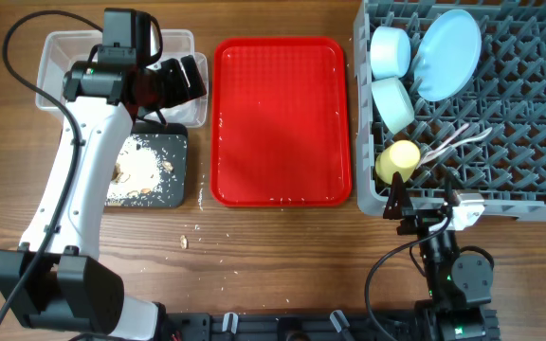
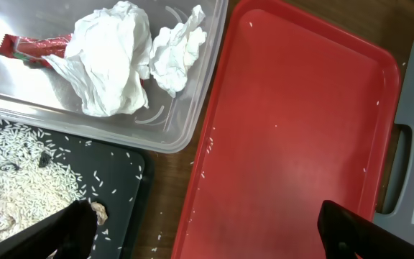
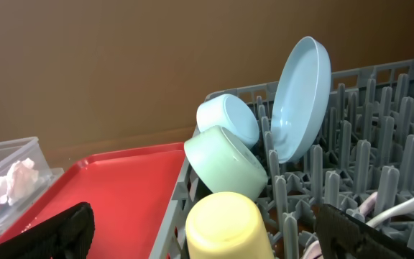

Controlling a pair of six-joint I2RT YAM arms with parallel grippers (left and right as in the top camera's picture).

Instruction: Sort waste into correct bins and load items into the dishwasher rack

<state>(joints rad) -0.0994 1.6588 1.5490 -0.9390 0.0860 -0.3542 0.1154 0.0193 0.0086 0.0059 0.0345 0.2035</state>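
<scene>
Crumpled white napkins [image 2: 110, 57] and a red wrapper [image 2: 31, 47] lie in the clear tub [image 1: 60, 47]. Beige scraps and rice [image 1: 140, 166] cover the black tray [image 1: 176, 185]. My left gripper [image 1: 195, 80] [image 2: 207, 237] hangs open and holds nothing, above the right part of the clear tub. The grey rack [image 1: 519, 123] holds the blue plate [image 1: 446, 52], blue bowl [image 1: 388, 49], mint bowl [image 1: 393, 101], yellow cup [image 1: 397, 159] and white fork and spoon [image 1: 453, 140]. My right gripper [image 1: 427, 201] [image 3: 214, 234] is open at the rack's front edge, just short of the cup.
The flat red serving tray [image 1: 281, 118] lies between bins and rack, with only a few rice grains on it. Loose grains and a crumb [image 1: 185, 241] are scattered on the wood in front of the black tray.
</scene>
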